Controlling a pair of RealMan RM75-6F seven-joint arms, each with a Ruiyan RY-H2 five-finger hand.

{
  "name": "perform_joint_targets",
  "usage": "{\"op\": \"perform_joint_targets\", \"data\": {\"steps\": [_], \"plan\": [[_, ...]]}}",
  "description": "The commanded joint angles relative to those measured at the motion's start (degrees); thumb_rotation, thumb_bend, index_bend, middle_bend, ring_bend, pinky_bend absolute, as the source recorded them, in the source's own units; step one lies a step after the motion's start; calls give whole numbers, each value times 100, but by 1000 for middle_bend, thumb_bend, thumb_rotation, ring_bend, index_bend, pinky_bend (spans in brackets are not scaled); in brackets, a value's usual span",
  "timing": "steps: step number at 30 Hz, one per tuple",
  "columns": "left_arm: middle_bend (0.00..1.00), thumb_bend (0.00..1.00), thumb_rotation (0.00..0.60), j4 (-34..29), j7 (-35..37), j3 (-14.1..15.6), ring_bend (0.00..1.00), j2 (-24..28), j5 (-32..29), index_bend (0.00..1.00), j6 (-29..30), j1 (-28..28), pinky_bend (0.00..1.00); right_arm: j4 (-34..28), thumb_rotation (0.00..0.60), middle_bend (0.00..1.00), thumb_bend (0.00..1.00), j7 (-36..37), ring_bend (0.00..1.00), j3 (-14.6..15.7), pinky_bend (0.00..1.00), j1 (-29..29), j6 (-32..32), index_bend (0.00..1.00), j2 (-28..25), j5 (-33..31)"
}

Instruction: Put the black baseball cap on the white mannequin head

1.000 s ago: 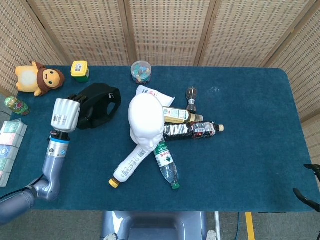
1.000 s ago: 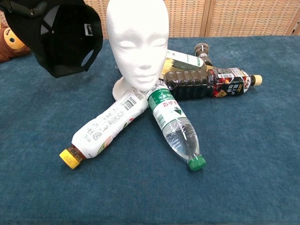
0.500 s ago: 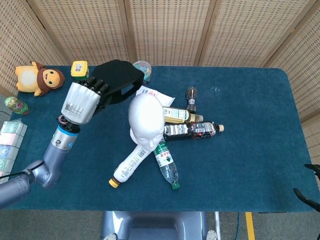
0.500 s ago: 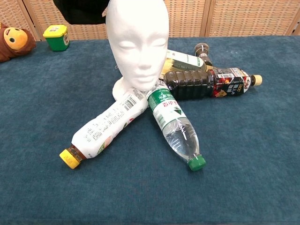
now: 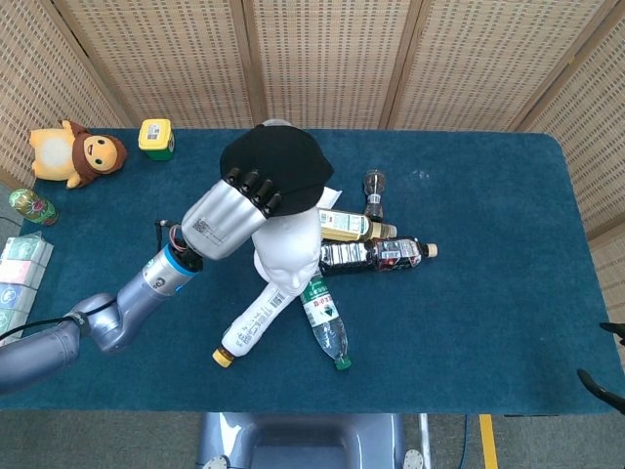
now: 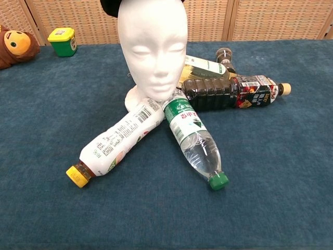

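- Head view: left hand grips the black baseball cap, held over the crown of the white mannequin head.
- Mannequin head stands mid-tabletop, nearer the far edge, among bottles.
- Right hand's fingertips visible at the right edge.

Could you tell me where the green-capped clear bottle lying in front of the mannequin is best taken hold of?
Probably around the clear bottle's bare lower body, the hand coming from above and the robot's right. It lies flat; its label end rests by the mannequin head and the white bottle, while the green cap end is free.
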State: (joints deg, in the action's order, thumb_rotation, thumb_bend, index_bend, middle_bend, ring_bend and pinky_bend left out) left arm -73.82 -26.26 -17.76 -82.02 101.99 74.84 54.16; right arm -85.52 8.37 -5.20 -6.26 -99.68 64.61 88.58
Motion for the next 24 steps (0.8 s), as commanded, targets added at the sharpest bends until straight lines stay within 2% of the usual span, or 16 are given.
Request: {"op": "perform_joint_targets", "data": {"steps": [1,13,24], "plan": [[633,525,600,-72,-160,185,562,47,255,811,-36,118,835,20,600,355,115,19,409,-2,429,1,8,297,11,-5],[635,518,600,-403,-453,706,562,294,783,812,-74,120,817,109,600,355,114,107,408,-2,429,4,32,296,43,-8],[634,502,600,-721,-726,843,552,382,676,794,-195,-38,776,112,600,355,115,112,413,1,429,0,17,296,46,13]]}}
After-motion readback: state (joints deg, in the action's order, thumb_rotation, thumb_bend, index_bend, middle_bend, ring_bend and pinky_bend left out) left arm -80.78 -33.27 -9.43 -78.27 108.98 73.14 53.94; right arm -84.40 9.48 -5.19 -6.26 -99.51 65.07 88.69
